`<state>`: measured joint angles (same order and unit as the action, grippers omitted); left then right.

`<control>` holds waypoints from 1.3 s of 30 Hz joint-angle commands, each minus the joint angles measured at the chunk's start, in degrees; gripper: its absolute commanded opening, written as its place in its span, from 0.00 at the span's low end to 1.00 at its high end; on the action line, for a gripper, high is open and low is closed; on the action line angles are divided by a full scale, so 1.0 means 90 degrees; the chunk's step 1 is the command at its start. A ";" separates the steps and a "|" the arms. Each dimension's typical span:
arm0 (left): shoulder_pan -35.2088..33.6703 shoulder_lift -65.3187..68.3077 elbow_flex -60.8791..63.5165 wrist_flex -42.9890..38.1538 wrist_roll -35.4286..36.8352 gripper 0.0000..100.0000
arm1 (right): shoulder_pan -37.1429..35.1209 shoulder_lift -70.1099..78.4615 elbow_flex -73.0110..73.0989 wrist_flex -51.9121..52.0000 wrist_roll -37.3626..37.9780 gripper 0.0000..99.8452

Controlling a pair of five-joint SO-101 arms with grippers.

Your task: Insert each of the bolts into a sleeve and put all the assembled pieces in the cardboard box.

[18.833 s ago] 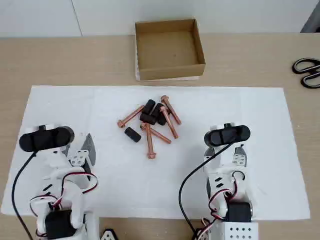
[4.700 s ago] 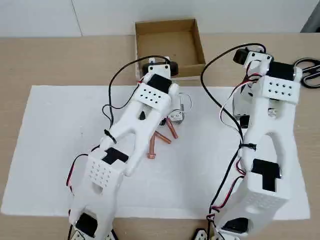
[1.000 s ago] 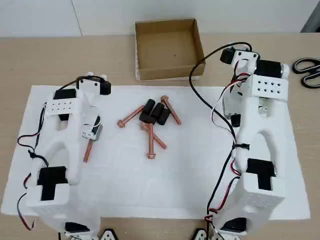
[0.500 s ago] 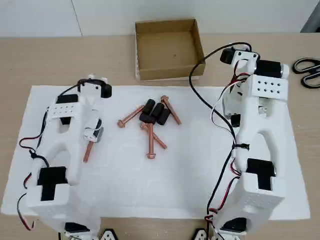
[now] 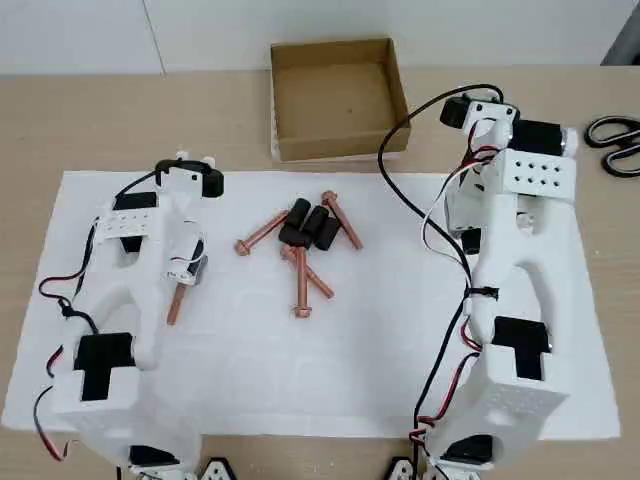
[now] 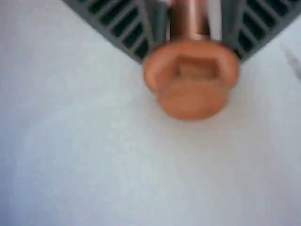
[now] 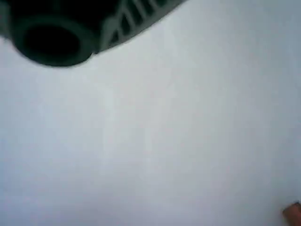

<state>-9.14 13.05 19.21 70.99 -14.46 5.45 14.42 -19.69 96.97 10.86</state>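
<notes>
Two white arms stand side by side at the near edge of the table (image 5: 150, 120), each bent up and over so that its wrist hangs above the white sheet (image 5: 380, 350).

The left arm (image 5: 125, 270) folds back on itself over the left part of the sheet. Its left gripper (image 6: 190, 23) is clamped tight on the shank of a copper bolt (image 5: 178, 302). The bolt's long axis runs roughly near to far with a slight slant. Its flanged head sticks out past the fingers (image 6: 120, 26) at the far end. I can't tell whether the head touches the sheet.

A little farther out, in the middle of the sheet between the two arms, lies a pile of four loose bolts (image 5: 300, 290) and a few black loose sleeves (image 5: 316, 220). The bolts are splayed at different angles, two of them crossing. The sleeves are bunched together at the far side of the pile.

The right arm (image 5: 515, 270) stretches farther over the right part of the sheet. Its wrist and cables cover much of the right gripper (image 5: 466, 240) from above. That gripper is closed around a black sleeve (image 7: 51, 42), whose open bore faces its wrist camera. Nothing lies between the pile and either gripper.

Beyond the sheet stands the cardboard box (image 5: 340, 150), open-topped and empty. A pair of scissors (image 5: 612, 140) lies at the table's far right edge.
</notes>
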 commanded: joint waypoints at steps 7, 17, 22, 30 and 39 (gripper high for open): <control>0.0010 0.0147 -0.0230 -0.0059 0.0234 0.01 | -0.0034 -0.0425 -0.0225 0.0034 0.0010 0.01; 0.0020 -0.1602 -0.1128 0.1260 0.0234 0.01 | -0.0054 -0.0777 -0.0293 0.0034 0.0000 0.01; 0.0020 -0.2217 -0.1558 0.1836 0.0244 0.01 | -0.0230 -0.2076 -0.0264 0.0024 -0.0010 0.01; 0.0020 -0.2422 -0.1597 0.2188 0.0518 0.01 | -0.1324 -0.4586 0.0400 -0.0005 0.0059 0.01; 0.0010 -0.2432 -0.1597 0.2940 0.0508 0.01 | -0.1734 -0.6921 0.3477 -0.1626 0.0049 0.00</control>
<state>-9.32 -5.58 7.69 95.16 -10.33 -8.26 -41.76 3.52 88.97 10.86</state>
